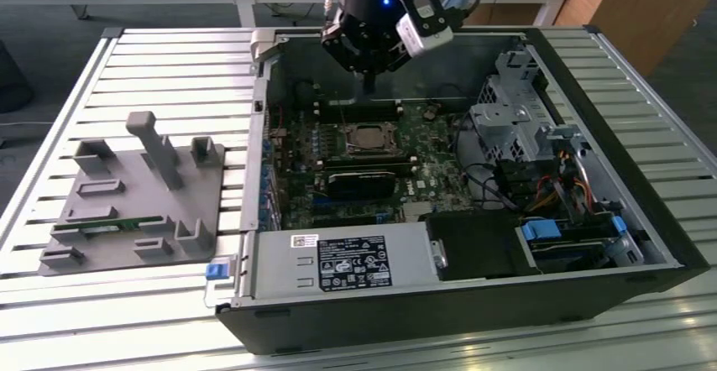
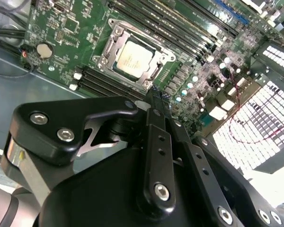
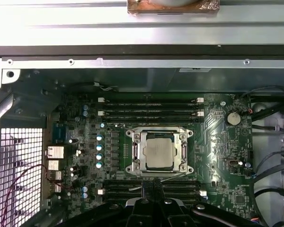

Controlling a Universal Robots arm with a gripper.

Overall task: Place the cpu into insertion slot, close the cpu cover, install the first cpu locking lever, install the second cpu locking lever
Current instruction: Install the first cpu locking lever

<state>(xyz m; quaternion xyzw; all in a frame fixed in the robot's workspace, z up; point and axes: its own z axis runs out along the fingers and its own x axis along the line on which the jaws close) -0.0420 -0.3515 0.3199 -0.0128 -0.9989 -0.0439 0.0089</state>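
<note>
The pincer (image 3: 151, 183), closed on nothing, hangs well above the board and the cpu cover (image 3: 158, 131). A skewed descent could drag its tip across the cpu (image 3: 159, 153) or memory slots (image 3: 118, 187).

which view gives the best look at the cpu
The first wrist view: it faces the cpu squarely, its whole square top framed by the cpu cover. The second wrist view shows it at a slant; the exterior view, from far off.

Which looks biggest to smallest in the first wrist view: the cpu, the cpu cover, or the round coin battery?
1. cpu cover, the frame around the chip.
2. cpu, inside the cover's window.
3. coin battery, clearly smallest.
All sit on one board, so nearness hardly skews this.
</note>
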